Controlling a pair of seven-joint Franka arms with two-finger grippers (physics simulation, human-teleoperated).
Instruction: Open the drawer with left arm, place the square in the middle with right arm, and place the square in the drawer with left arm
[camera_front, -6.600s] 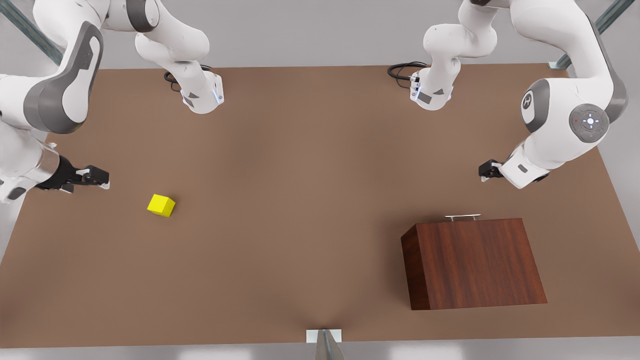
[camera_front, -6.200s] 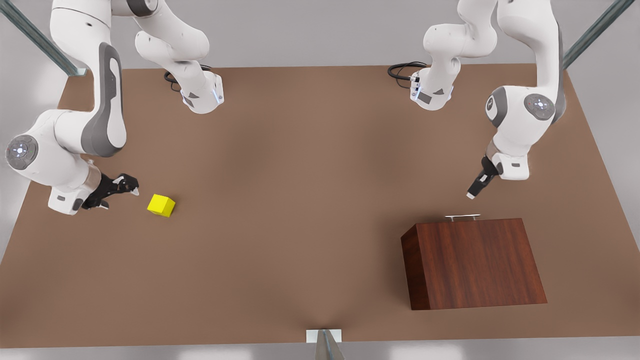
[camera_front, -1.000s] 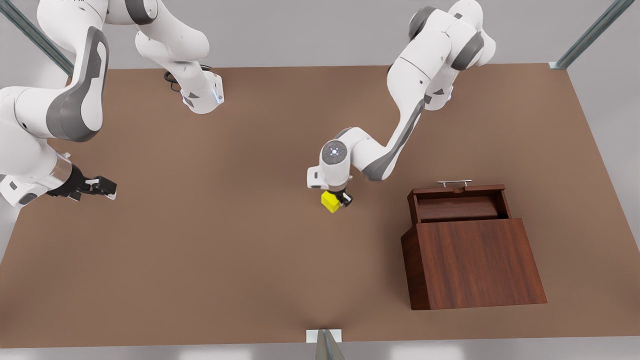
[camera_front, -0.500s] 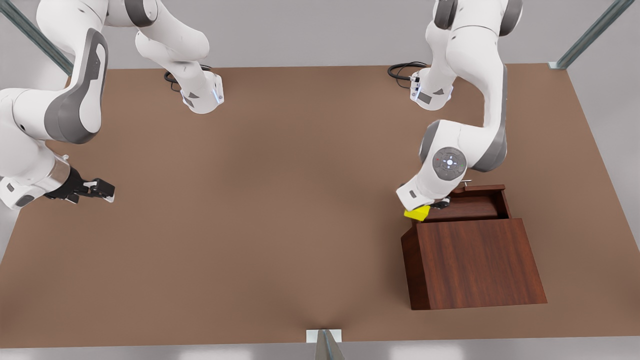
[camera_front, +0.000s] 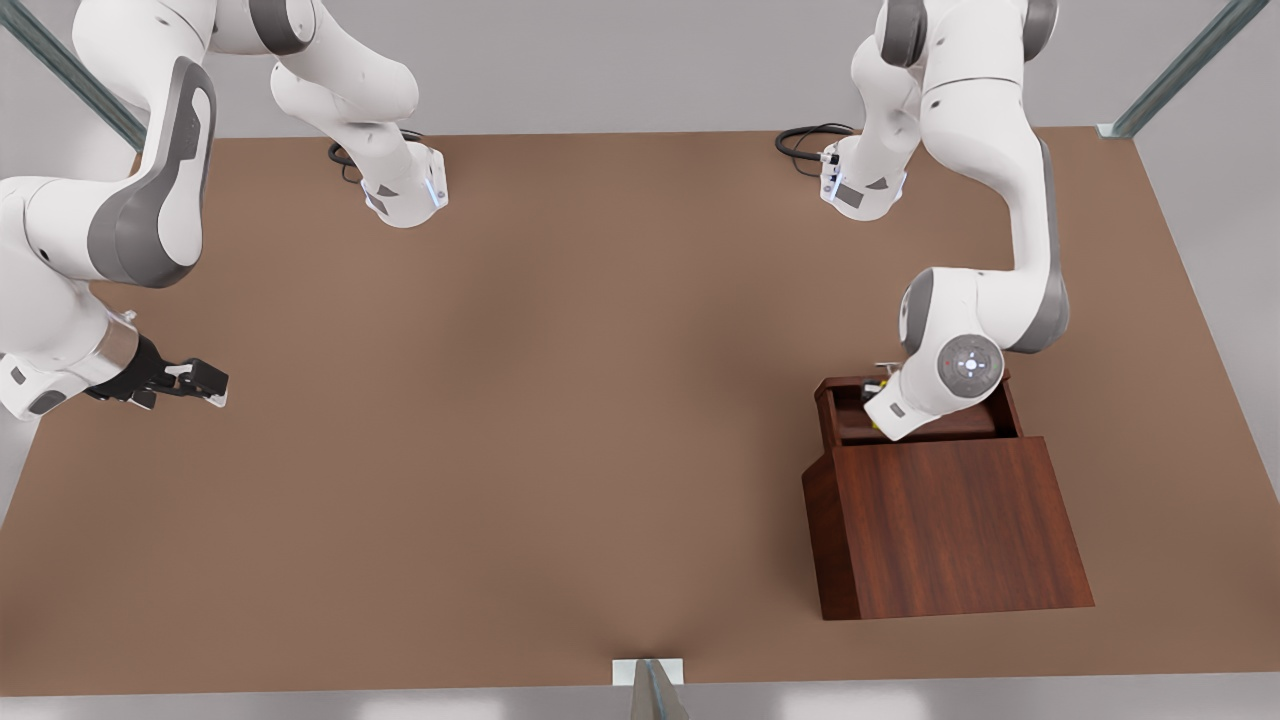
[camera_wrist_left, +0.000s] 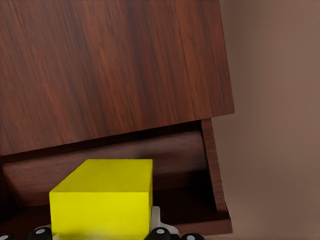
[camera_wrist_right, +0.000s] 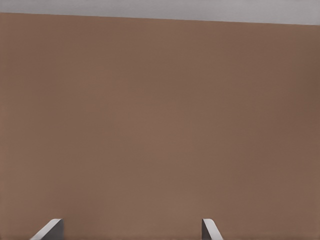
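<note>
Meanwhile, the square (camera_wrist_left: 102, 197) was held clamped by the left gripper (camera_wrist_left: 100, 232) over the open drawer (camera_front: 915, 420); the right gripper (camera_front: 195, 380) was parked, fingers apart, above the tabletop (camera_front: 520, 400).

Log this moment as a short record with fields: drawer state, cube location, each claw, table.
drawer: shallow reddish-brown wooden drawer pulled open from the slanted-top wooden cabinet
cube: small bright yellow cube held over the drawer's inside, the cabinet front behind it
left claw: left claw shut on the cube, above the open drawer
right claw: right claw open, waiting near the brown tabletop's edge on the front view's left
cube released: not yet
</note>
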